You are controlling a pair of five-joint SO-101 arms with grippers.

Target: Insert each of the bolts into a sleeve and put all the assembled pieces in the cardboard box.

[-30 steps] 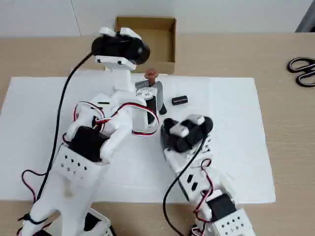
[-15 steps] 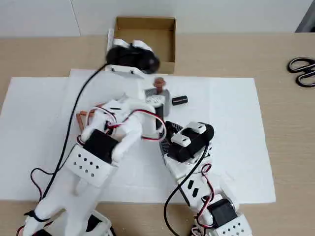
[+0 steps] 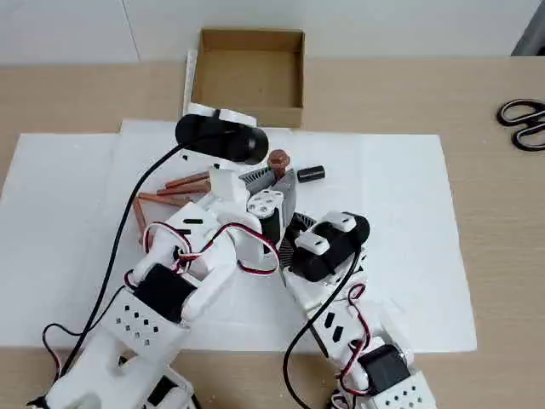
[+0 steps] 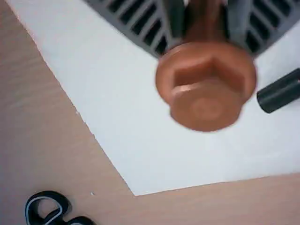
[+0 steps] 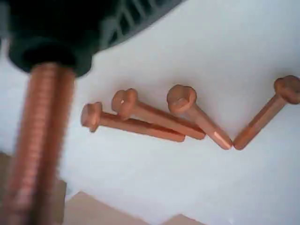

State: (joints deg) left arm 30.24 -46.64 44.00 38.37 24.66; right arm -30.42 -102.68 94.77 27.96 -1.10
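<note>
My left gripper (image 3: 277,177) is shut on a copper bolt (image 3: 278,159) just behind the middle of the white paper. In the left wrist view its hex head (image 4: 206,89) sticks out between the grey fingers (image 4: 136,18). My right gripper (image 3: 288,232) sits close in front of it, partly under the left arm. In the right wrist view it holds a black sleeve (image 5: 47,44), and the bolt's threaded shaft (image 5: 40,140) is going into that sleeve. A second black sleeve (image 3: 311,174) lies loose on the paper beside the bolt head. The cardboard box (image 3: 247,112) stands open at the back.
Several loose copper bolts (image 3: 174,192) lie fanned out on the paper left of the grippers, the same bolts (image 5: 154,117) showing in the right wrist view. Black scissors (image 3: 524,122) rest on the bare table at the far right. White paper (image 3: 409,221) covers the work area.
The left arm has drawn back from the box toward the front with the bolt, uncovering the loose bolts. The right arm shifted slightly and now meets it.
</note>
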